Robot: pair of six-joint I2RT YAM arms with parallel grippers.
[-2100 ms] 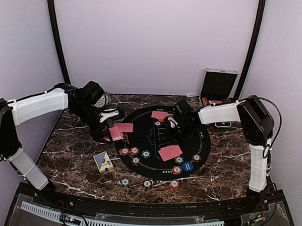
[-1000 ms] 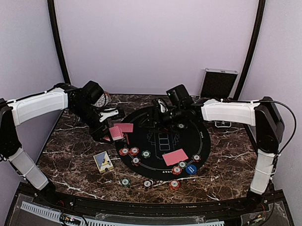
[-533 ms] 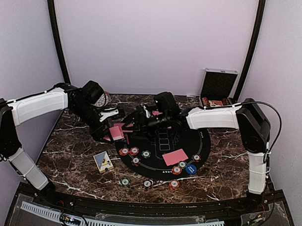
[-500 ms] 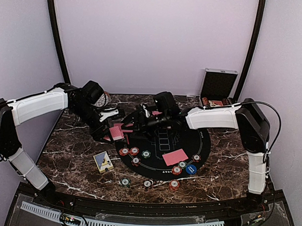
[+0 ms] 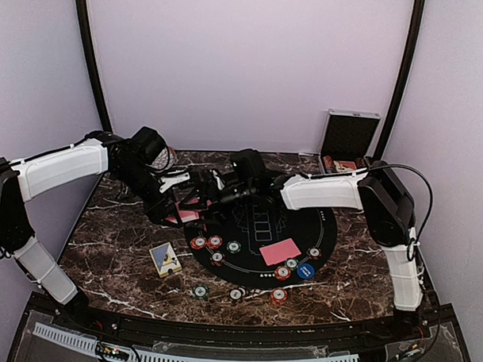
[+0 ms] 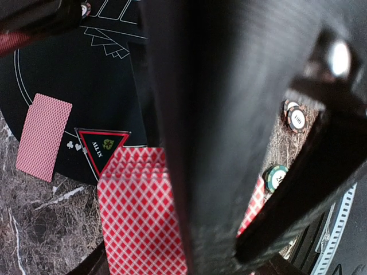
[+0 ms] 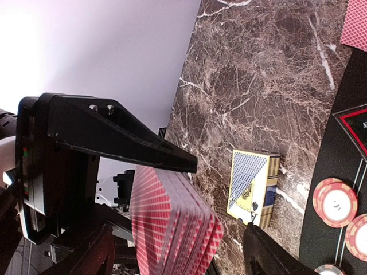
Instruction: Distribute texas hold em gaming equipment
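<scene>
Our left gripper (image 5: 175, 209) is clamped on the deck (image 7: 166, 206), its red backs slightly fanned, held over the table (image 5: 105, 224) just off the left edge of the mat (image 5: 319, 231). Our right gripper (image 7: 178, 229) has its fingers spread wide either side of that deck, with a gap at each finger and no grip.

Below the deck a box (image 5: 166, 259) lies on the marble. Chips (image 5: 215, 244) line the mat's near edge, with three more closer to us. Cards lie face down on the mat. A case (image 5: 350, 133) stands at the far right.

The right gripper's black body fills the middle of the left wrist view and hides much of the mat.

Two seconds ago our right gripper was over the mat's centre; it has since swung across to the deck. Our left gripper has not moved.
</scene>
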